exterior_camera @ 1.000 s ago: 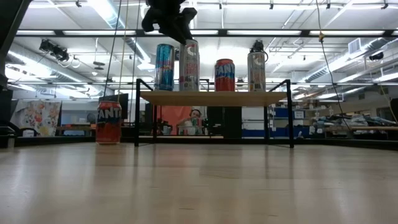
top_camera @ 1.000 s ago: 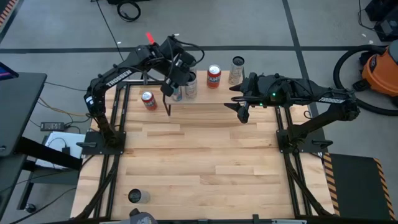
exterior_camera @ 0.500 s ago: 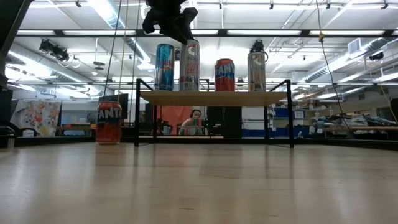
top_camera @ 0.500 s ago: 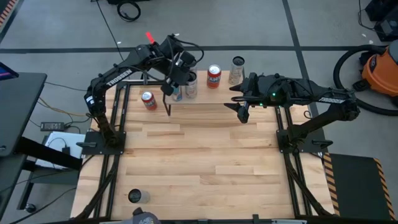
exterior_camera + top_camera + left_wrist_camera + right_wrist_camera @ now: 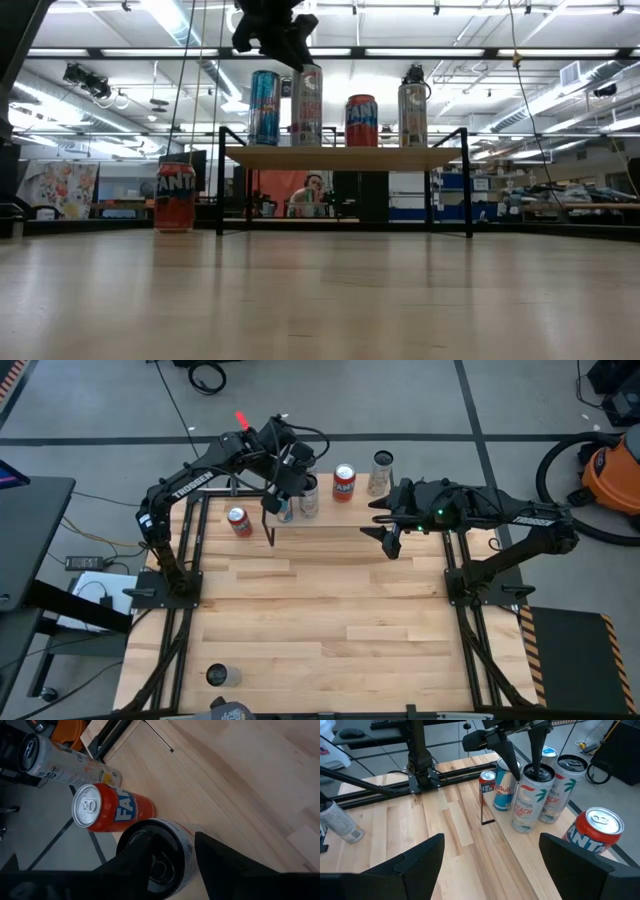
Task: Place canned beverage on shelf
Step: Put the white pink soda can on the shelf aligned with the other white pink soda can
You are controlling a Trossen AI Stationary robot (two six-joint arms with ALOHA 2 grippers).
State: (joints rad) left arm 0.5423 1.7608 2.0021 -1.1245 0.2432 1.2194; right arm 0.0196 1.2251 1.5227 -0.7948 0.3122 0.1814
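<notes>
Left gripper (image 5: 522,767) fingers straddle the rim of a white can (image 5: 527,800) on the shelf (image 5: 345,157), apart; should lift straight up. Right gripper (image 5: 388,538) fingers apart, waiting.

Six cans stand on the shelf (image 5: 345,157) at the surface's (image 5: 320,620) far edge; another can (image 5: 175,197) stands on the surface left of it.

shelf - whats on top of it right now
Six cans stand on the shelf: a blue can, two white cans, an orange Fanta can, a silver can and a silver-topped can. The left claw covers one white can's top.
</notes>
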